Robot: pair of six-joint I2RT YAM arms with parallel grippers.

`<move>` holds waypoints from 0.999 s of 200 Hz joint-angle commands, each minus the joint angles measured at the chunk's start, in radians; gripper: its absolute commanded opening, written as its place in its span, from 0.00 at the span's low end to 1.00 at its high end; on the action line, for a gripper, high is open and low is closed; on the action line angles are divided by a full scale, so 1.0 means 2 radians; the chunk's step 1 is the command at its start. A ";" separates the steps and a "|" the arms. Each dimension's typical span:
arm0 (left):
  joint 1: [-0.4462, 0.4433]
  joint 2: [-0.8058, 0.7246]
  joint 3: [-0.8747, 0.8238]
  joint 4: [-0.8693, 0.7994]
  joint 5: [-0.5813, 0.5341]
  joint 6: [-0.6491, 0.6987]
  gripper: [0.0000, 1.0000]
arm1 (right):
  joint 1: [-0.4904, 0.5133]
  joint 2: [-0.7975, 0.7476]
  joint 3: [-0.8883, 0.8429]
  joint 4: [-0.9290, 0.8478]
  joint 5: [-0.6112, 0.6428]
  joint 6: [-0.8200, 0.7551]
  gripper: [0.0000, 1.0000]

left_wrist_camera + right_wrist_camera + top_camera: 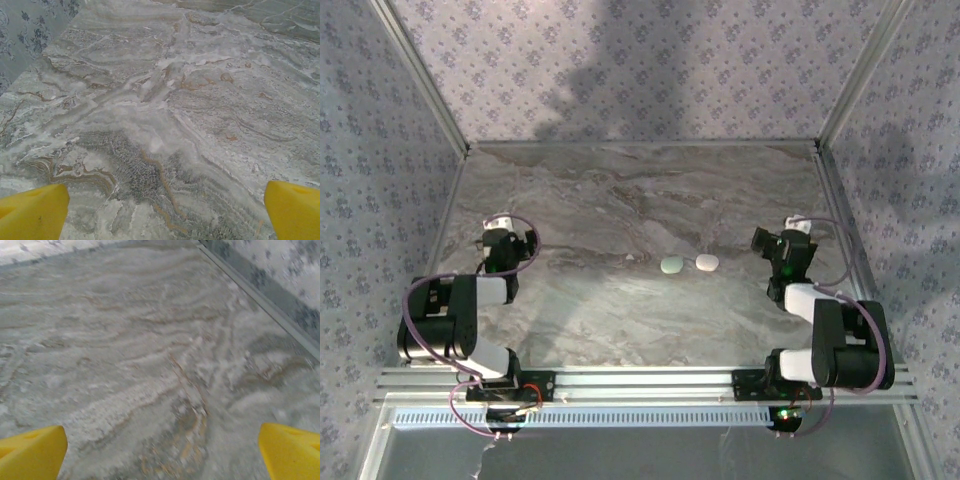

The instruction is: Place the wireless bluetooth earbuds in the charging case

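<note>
From above, the mint charging case (pixel 672 265) lies on the marble surface (pixel 620 200), a white charging case (pixel 707 263) just beside it on the right and tiny pale earbuds (pixel 631 258), too small to make out clearly, near its left. The left tool (pixel 503 222) sits well apart to its left and the right tool (pixel 792 228) well apart to its right. The left wrist view has the left tool (pixel 165 196) spread wide, yellow fingers (pixel 35 212) over veined marble; the right wrist view has the right tool (pixel 162 436) equally wide.
</note>
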 commanded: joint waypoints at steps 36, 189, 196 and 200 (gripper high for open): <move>0.002 0.018 -0.003 0.074 0.038 0.021 1.00 | 0.034 0.063 0.000 0.101 -0.019 -0.084 1.00; -0.005 0.021 0.010 0.054 0.027 0.025 1.00 | 0.017 0.093 0.021 0.085 -0.062 -0.081 1.00; -0.005 0.021 0.010 0.054 0.028 0.025 1.00 | 0.018 0.094 0.021 0.085 -0.062 -0.081 1.00; -0.004 0.021 0.010 0.054 0.027 0.025 1.00 | 0.018 0.094 0.022 0.085 -0.062 -0.081 1.00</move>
